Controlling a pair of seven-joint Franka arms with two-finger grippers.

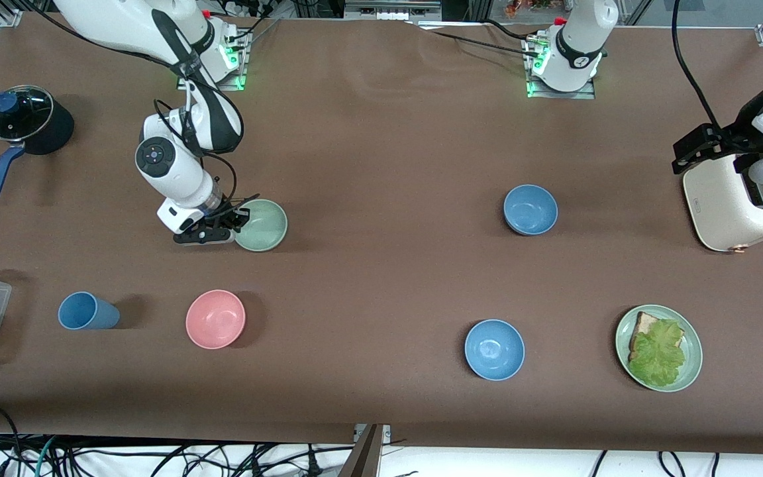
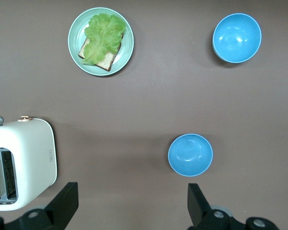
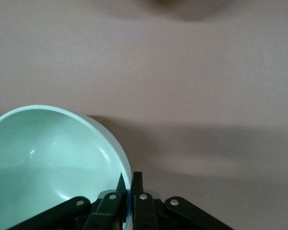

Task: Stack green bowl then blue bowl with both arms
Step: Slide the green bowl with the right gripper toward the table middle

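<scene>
the green bowl is pale mint, plain, its rim between the right gripper's black fingers. the blue bowl is muted grey-blue; the other bowl is a brighter blue. the pink bowl is plain. the table is brown.

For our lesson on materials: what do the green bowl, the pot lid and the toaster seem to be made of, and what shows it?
Green bowl, pinched at its rim by the right tool: likely matte plastic or melamine; thin wall, soft dull sheen.
Pot lid: probably glass in a metal rim; see-through, with sharp reflections.
Toaster, under the left tool: seemingly cream plastic or painted metal; smooth and even.
</scene>
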